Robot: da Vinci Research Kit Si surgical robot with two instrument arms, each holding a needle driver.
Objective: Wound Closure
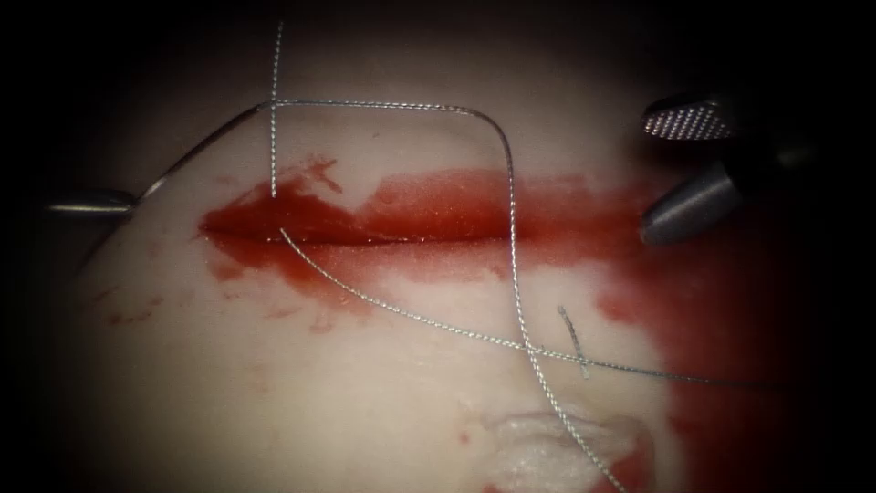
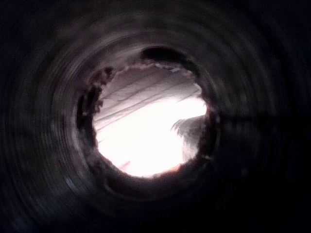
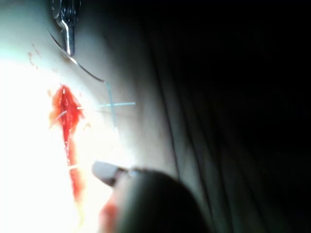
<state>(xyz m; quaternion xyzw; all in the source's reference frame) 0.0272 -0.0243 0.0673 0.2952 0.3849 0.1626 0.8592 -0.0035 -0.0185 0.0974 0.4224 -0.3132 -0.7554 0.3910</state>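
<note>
Lying clear of the tissue (image 1: 365,393), the curved needle (image 1: 196,151) arcs up from the left tool (image 1: 91,203) toward the crossing of thread (image 1: 511,228) above the cut's left end. The left tool sits at the endoscope view's left edge, left of the cut (image 1: 365,239), its jaws clenched on the needle near its middle, with needle sticking out on both sides. In the right wrist view the same tool (image 3: 68,29) grips the needle (image 3: 85,70) beyond the far end of the cut (image 3: 68,121).

Thread runs from the needle's upper end rightward over the tissue, bends down across the cut and continues to the lower edge of the endoscope view. A second strand leaves the cut near its left end and trails right. A short cut end of thread (image 1: 573,340) lies below the cut. Red fluid (image 1: 429,205) fills the cut and spreads right.

The right tool (image 1: 689,169) hovers at the cut's right end, jaws parted wide, holding nothing, touching neither thread nor needle. Its lower tip (image 3: 108,172) shows in the right wrist view.
</note>
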